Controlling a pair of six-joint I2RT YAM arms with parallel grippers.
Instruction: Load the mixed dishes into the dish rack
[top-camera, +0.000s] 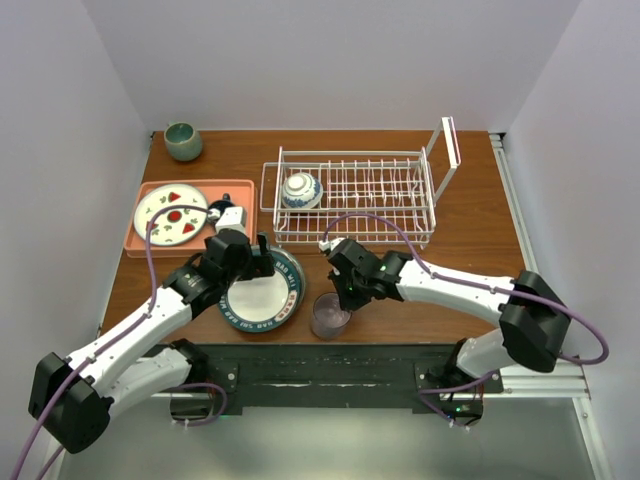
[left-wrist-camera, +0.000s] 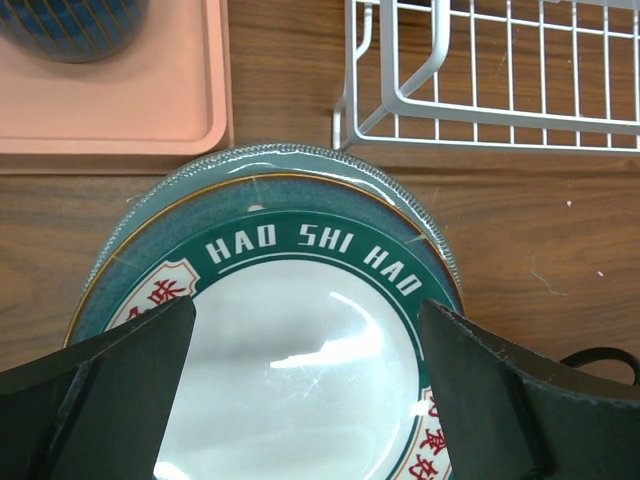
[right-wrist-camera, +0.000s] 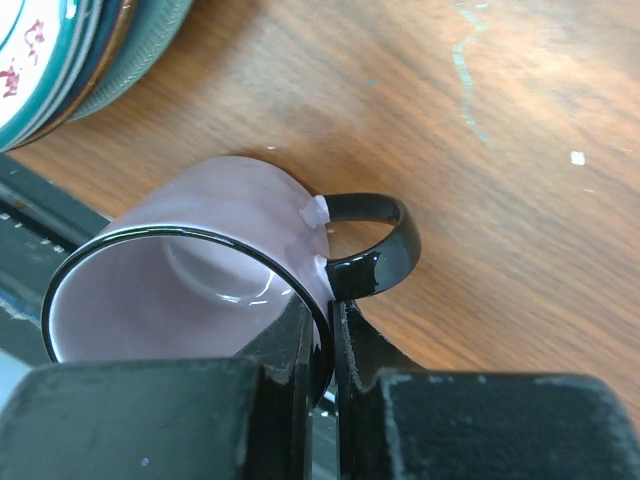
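- Near the front edge of the desk (top-camera: 470, 250): right end effector (right-wrist-camera: 320, 335) pinches the rim of the pinkish glass mug (right-wrist-camera: 200, 270), beside its black handle (right-wrist-camera: 385, 240).
- Left of that: left end effector (left-wrist-camera: 308, 330) spread wide over the lettered teal-rimmed plate (left-wrist-camera: 300, 250), which tops the stacked plates (left-wrist-camera: 115, 265).
- Farther back: dish rack (top-camera: 350, 190), with the patterned bowl (top-camera: 301, 190) inside at its left end.

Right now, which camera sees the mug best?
The right wrist view: the mug fills the frame, rim pinched in the right gripper. The top view shows it small beside the plates. The left wrist view misses it.
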